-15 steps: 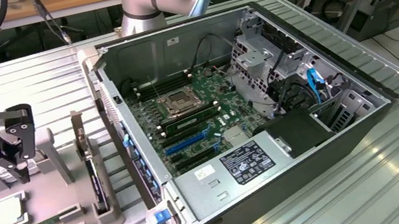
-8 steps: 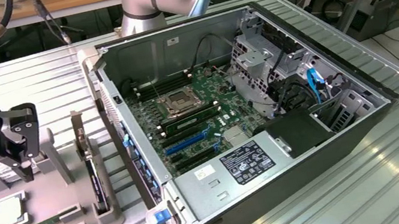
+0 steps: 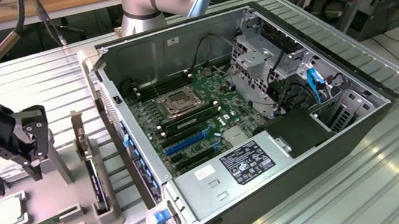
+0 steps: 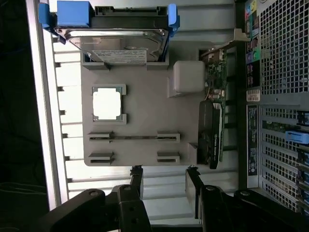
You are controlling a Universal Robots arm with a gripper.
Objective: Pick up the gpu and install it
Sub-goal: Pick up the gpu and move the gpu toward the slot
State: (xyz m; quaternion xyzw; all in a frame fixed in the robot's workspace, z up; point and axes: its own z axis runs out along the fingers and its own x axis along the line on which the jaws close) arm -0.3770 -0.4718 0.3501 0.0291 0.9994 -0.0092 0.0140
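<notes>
The gpu (image 3: 92, 166) stands on its long edge in a slot of the grey fixture plate (image 3: 68, 201), just beside the open computer case (image 3: 265, 113). In the wrist view the gpu (image 4: 212, 140) shows a black cooler and a green board end. My gripper (image 3: 20, 155) hovers above the fixture, over the memory stick side and toward the exterior view's left of the gpu. Its fingers (image 4: 136, 180) are apart, so the gripper (image 4: 164, 182) is open with nothing between them. The motherboard (image 3: 190, 129) lies exposed inside the case.
On the fixture plate (image 4: 145, 92) sit a silver hard drive (image 4: 116, 41) in a blue bracket, a processor chip (image 4: 106, 104), a narrow memory stick (image 4: 133, 137) and a white block (image 4: 188, 76). The case's rear panel (image 4: 280, 87) runs alongside the gpu. Everything rests on a ribbed metal table (image 3: 357, 183).
</notes>
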